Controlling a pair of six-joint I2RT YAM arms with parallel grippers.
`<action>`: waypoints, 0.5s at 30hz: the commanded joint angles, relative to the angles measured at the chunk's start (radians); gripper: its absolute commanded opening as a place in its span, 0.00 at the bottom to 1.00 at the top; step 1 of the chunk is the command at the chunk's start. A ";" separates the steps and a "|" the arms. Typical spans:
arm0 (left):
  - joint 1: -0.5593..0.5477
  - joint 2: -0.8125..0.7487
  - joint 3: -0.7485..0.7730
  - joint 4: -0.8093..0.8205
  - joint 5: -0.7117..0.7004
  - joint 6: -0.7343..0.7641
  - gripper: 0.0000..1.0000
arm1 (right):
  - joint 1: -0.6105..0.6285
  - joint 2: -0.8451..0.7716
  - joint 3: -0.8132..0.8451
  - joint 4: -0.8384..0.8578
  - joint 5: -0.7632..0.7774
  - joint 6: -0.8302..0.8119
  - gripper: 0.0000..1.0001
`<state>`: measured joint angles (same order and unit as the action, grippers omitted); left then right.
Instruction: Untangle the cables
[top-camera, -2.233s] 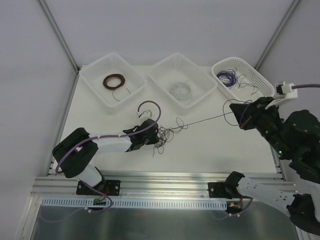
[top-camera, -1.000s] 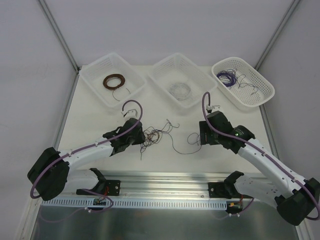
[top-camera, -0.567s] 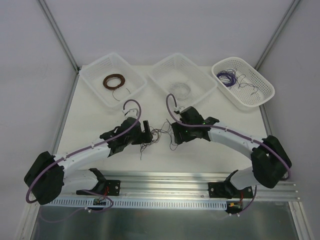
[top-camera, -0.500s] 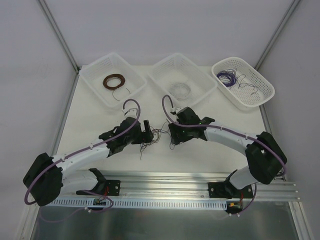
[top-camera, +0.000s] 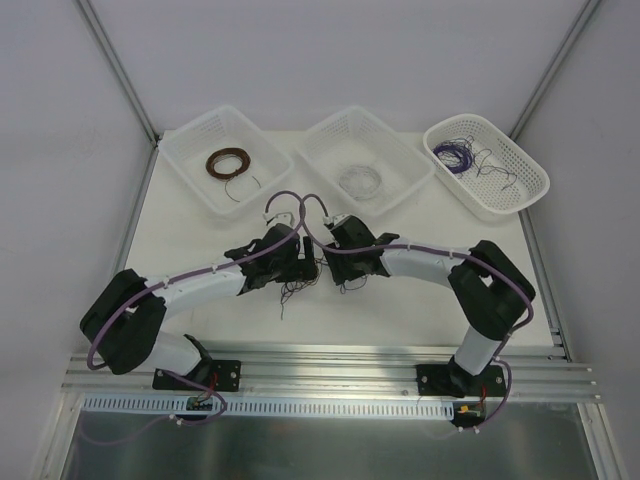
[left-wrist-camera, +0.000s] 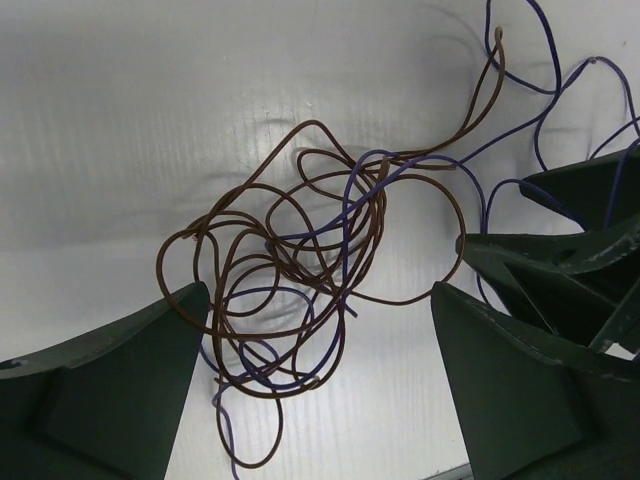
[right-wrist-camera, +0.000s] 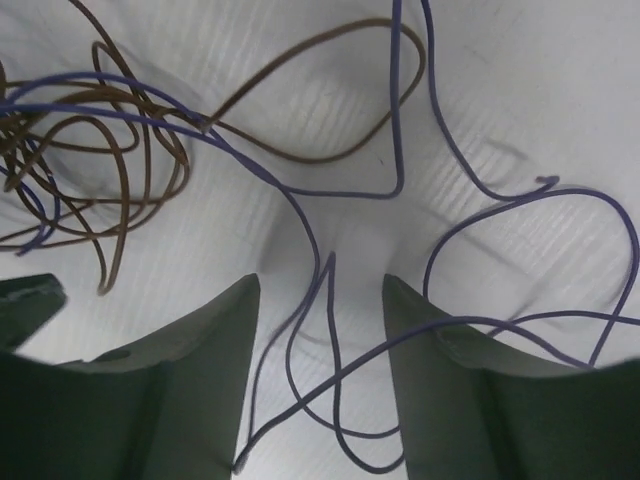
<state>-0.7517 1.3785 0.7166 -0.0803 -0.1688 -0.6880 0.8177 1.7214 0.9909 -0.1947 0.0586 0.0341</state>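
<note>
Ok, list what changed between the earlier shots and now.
The right arm swung in from the far right, where it had drawn a strand taut, so the right pincer now meets the left pincer over the cables at mid-table. The left pincer opened wide and let go of them, and the taut strand fell slack. The baskets stayed put.

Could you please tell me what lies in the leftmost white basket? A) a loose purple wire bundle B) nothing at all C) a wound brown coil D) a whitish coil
C: in the top view the leftmost basket holds a neatly wound brown coil.
</note>
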 joint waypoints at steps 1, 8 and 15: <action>-0.001 0.027 0.037 0.010 0.025 -0.056 0.93 | 0.024 0.041 0.054 0.005 0.102 0.033 0.54; -0.003 -0.016 -0.031 0.023 0.017 -0.131 0.93 | 0.026 0.092 0.101 -0.104 0.208 0.101 0.07; -0.038 -0.045 -0.040 0.034 0.014 -0.108 0.95 | 0.024 -0.015 0.051 -0.124 0.186 0.136 0.01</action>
<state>-0.7662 1.3708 0.6785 -0.0700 -0.1593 -0.7967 0.8433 1.7779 1.0668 -0.2699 0.2325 0.1333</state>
